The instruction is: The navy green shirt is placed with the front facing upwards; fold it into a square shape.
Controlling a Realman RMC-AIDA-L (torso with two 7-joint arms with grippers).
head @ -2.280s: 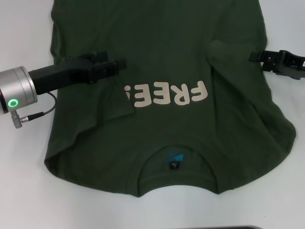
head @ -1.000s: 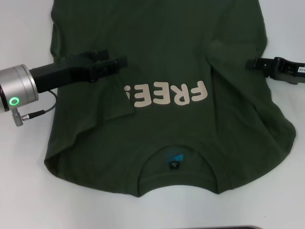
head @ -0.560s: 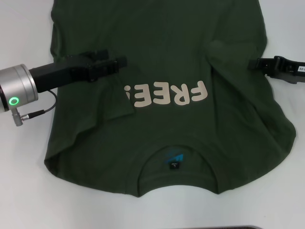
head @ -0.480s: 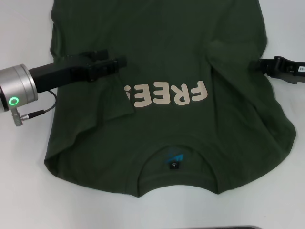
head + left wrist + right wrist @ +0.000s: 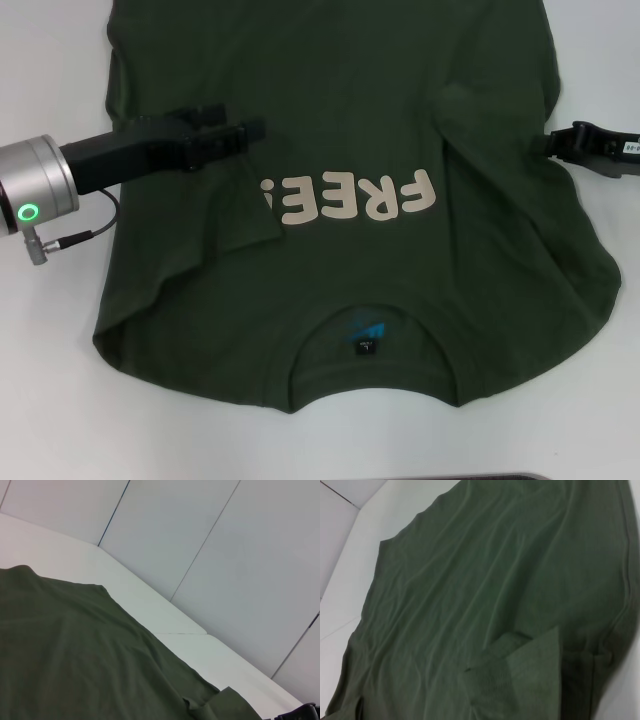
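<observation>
Olive navy green shirt [image 5: 350, 120] flat on white tabletop [image 5: 50, 400], left sleeve folded in, hiding lettering's end; left claw [image 5: 235, 137] over cloth, right claw [image 5: 560, 142] at shirt's edge, both grips unclear.

The navy green shirt [image 5: 340, 150] lies on the table [image 5: 50, 400], left tool [image 5: 245, 133] over it, right tool [image 5: 560, 143] at its right edge.

Your head camera looking down from above on the navy green shirt [image 5: 340, 150] spread on the white table [image 5: 50, 400], your left wrist camera low, skimming across the cloth toward wall panels [image 5: 225, 555], your right wrist camera close over the same fabric.
</observation>
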